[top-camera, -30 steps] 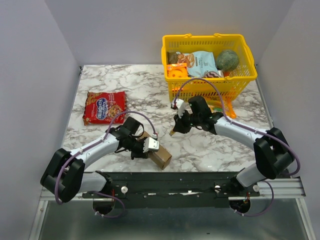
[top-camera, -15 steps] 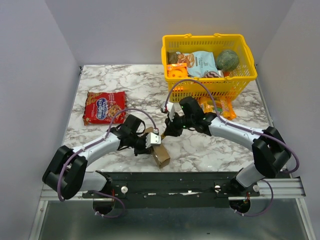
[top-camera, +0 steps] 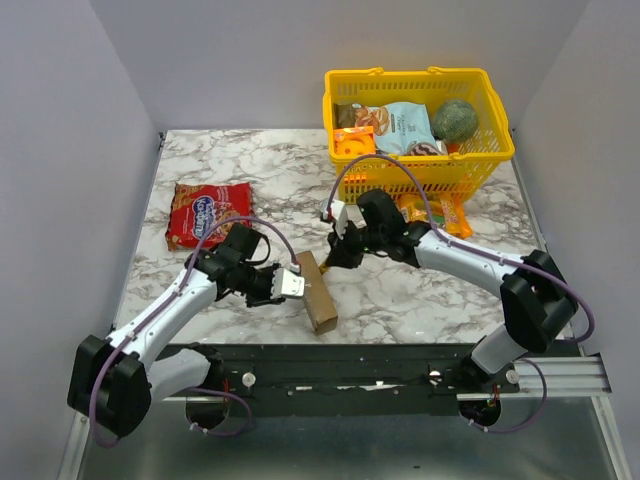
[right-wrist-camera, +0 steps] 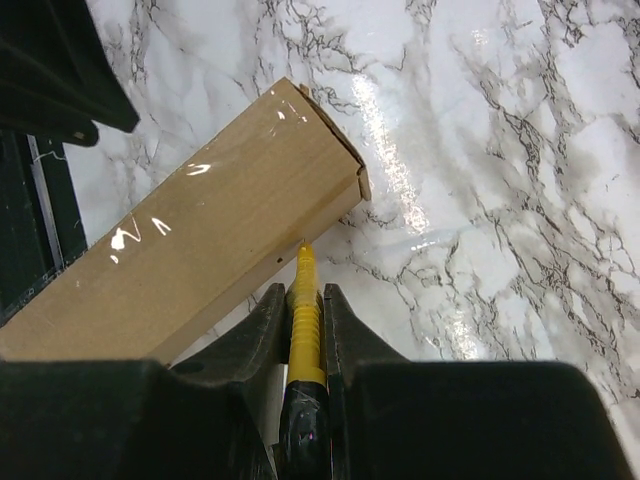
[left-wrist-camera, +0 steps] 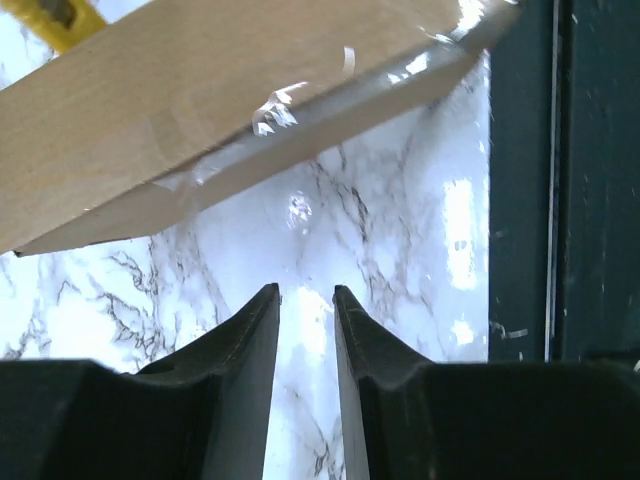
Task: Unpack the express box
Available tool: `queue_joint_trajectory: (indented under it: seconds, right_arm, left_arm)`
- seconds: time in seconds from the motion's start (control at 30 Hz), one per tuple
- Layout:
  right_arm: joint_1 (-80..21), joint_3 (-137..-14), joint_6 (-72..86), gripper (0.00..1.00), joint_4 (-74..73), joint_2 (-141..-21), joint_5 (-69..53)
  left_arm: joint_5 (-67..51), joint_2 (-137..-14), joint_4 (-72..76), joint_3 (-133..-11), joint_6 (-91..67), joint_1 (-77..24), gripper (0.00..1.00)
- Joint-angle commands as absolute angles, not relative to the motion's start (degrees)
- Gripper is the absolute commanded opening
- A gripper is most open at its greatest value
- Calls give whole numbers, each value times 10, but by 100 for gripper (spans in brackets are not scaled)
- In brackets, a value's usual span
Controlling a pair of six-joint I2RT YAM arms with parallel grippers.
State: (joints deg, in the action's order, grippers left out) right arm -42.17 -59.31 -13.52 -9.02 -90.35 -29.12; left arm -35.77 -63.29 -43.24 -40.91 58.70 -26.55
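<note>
The express box [top-camera: 314, 291] is a plain brown cardboard mailer lying diagonally near the table's front edge. It also shows in the left wrist view [left-wrist-camera: 200, 110] and the right wrist view [right-wrist-camera: 190, 270]. My left gripper [top-camera: 290, 285] sits just left of the box, clear of it. Its jaws [left-wrist-camera: 305, 290] are slightly apart and hold nothing, with only marble between them. My right gripper [top-camera: 338, 257] is at the box's far end, shut [right-wrist-camera: 303, 292] on a yellow cutter tool [right-wrist-camera: 304, 330]. The tool's tip touches the box's long side just below its top edge.
A yellow plastic basket [top-camera: 500, 150] with snack bags and a green round item stands at the back right. Orange packets [top-camera: 440, 213] lie in front of it. A red snack bag [top-camera: 208, 213] lies at the left. A black rail [top-camera: 380, 365] runs along the front edge.
My right gripper has moved left with the yellow tool to the box's far end. My left arm has swung left, and the box has turned more lengthwise.
</note>
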Motion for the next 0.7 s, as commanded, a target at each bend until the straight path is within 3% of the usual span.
queue_joint_trajectory:
  seconds: [0.0, 0.27, 0.5, 0.57, 0.63, 0.67]
  right_arm:
    - [-422, -626, -139, 0, -80, -923, -301]
    - [-433, -720, -113, 0, -79, -1006, -331]
    - [-470, -829, -101, 0, -87, -1096, -349]
    - [-473, -838, -84, 0, -78, -1105, -345]
    - [-472, -842, -46, 1, -59, -1101, -288]
    - [-467, -842, -40, 1, -53, -1091, -268]
  left_arm:
    - [-390, -608, -559, -418, 696, -263, 36]
    - [-432, -556, -434, -349, 617, -301, 32]
    - [-430, -529, -473, -359, 602, -317, 33]
    - [-419, -510, -497, -379, 592, -317, 39]
    - [-410, -466, -493, -409, 556, -317, 63]
    - [-403, -452, -477, -418, 542, -317, 70]
